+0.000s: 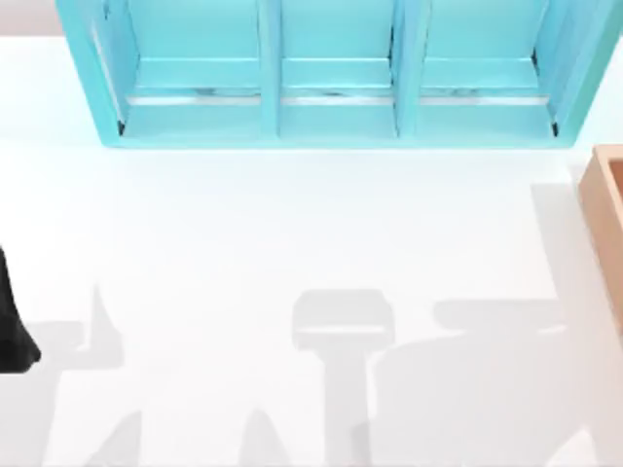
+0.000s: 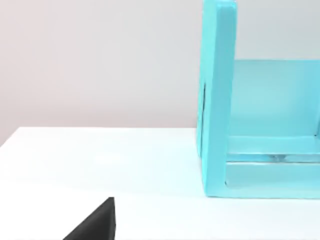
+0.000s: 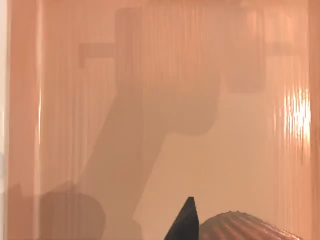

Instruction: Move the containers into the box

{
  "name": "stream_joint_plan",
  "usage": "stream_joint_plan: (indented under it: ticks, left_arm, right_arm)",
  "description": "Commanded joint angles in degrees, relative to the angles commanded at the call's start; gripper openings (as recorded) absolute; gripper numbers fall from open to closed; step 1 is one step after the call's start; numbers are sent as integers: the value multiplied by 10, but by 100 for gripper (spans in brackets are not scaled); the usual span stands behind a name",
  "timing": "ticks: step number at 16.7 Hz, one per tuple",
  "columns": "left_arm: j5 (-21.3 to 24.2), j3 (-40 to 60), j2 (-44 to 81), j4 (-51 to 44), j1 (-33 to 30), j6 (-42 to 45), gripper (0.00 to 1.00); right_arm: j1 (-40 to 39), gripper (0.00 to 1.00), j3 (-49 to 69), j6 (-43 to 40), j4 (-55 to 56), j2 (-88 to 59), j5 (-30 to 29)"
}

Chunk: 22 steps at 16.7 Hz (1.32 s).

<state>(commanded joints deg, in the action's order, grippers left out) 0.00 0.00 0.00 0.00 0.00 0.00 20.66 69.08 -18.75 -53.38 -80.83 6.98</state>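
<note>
— What is seen at the right end effector (image 3: 185, 223)?

— A dark, pointed part of it is caught at the edge of the right wrist view. Whether it is wide, narrow or closed on something cannot be told.

— And what is found nearest to it?

— A copper-brown cup (image 3: 246, 227) with vertically ribbed sides is seen just beside that dark part; whether the two touch cannot be told. No more than a curved stretch of its ribbed wall is shown, so its inside cannot be judged.

— What lies beyond the cup?

— The tan floor of the box (image 3: 225, 150) is spread out past the end effector and the cup, so both are placed over the box's inside. A grey shadow (image 3: 150, 120) of the arm is cast across that floor. Whether the cup is resting on the floor or is held above it cannot be told.

— How is the box shown from above?

— One corner of the box (image 1: 608, 209) is seen at the right edge of the white counter (image 1: 292, 233), with its raised rim visible.

— And the left end effector (image 2: 95, 226)?

— A black wedge of it is seen low over the counter (image 2: 100, 160), and its state cannot be told. The left arm (image 1: 14, 321) is kept at the counter's left edge, well apart from the box. Ahead of the left end effector stands the turquoise shelf unit (image 2: 217, 100); from above, three compartments of the shelf unit (image 1: 331, 88) are seen along the counter's far side.
</note>
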Motion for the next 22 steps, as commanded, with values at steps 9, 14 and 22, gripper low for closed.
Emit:
stream_joint_plan:
  ticks: [9,14,22]
  left_arm:
    - [0,0,0,0,0,0,100]
    - [0,0,0,0,0,0,100]
    - [0,0,0,0,0,0,100]
  right_arm:
    - [-4,0,-42,5,57,-19,-4]
    - [-9,0,-103,9,148,-43,-4]
    - [-10,30,-106,9,151,-44,-4]
